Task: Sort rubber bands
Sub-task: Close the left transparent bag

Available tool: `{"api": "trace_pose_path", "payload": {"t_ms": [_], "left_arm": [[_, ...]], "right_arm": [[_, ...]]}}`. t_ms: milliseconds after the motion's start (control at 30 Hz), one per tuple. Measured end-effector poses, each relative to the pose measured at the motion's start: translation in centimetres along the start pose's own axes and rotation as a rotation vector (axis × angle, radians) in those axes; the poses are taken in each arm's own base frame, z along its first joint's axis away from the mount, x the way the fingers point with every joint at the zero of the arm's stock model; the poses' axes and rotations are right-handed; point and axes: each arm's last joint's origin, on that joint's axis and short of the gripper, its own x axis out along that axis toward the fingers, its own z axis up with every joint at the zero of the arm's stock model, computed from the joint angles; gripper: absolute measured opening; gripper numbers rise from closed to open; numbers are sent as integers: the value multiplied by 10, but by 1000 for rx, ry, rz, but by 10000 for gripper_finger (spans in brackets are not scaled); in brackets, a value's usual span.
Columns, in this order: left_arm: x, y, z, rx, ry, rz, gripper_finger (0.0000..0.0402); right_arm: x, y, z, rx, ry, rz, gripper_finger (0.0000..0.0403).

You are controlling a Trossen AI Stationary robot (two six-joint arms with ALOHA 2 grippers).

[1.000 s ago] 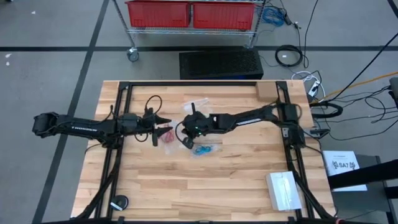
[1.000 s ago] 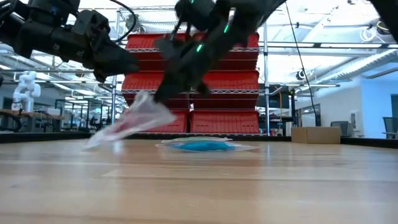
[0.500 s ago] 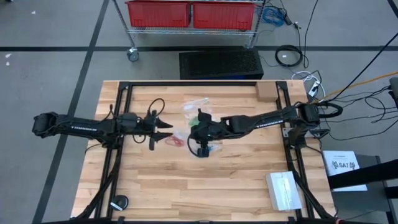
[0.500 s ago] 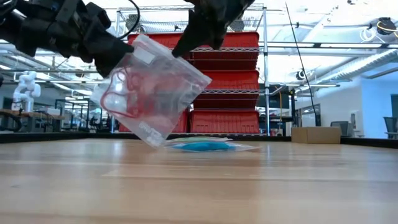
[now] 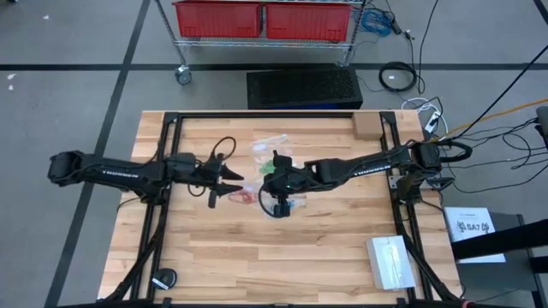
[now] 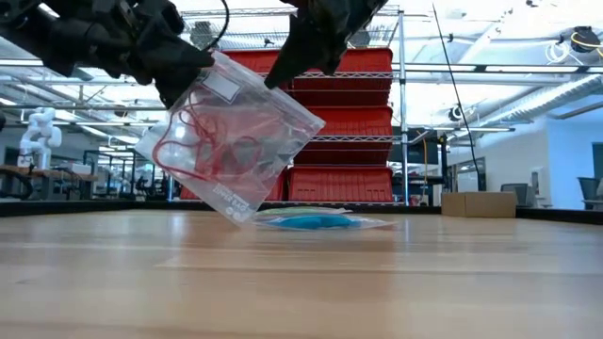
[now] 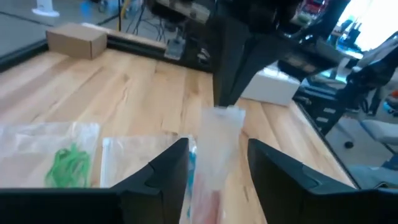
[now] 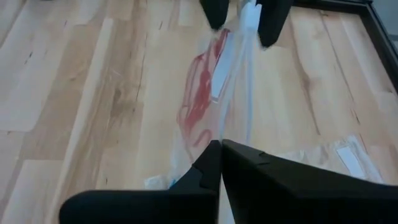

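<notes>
Red rubber bands (image 6: 212, 141) sit inside a clear bag (image 6: 247, 179) that hangs above the wooden surface (image 6: 377, 282), pinched at one top corner by my right end effector (image 6: 283, 71), clenched on the plastic. My left end effector (image 7: 217, 165) straddles the bag's other edge with its fingers spread. Below them lie the blue bands (image 6: 306, 221) and, beside, the green bands (image 7: 68, 163), each in a flat bag.
</notes>
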Motion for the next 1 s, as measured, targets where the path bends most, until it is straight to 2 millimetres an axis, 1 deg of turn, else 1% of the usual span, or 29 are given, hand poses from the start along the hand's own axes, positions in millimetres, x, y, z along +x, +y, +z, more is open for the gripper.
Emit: {"api": "trace_pose_path", "payload": {"t_ms": [100,367,567,800,900,1000], "left_arm": [[5,1,0,-3,20,5,143],[8,-2,12,40,-14,-12,68],[8,-3,12,57,1,-52,12],[8,-3,11,89,3,-54,5],[8,-3,11,106,3,-53,3],[8,-3,11,115,3,-49,2]], "right_arm": [[0,0,0,0,1,0,0],[0,0,-4,-7,41,1,0],[0,0,-5,-9,55,3,0],[-1,0,-5,-16,55,7,0],[-1,0,-5,19,55,6,1],[-1,0,-5,50,56,5,16]]}}
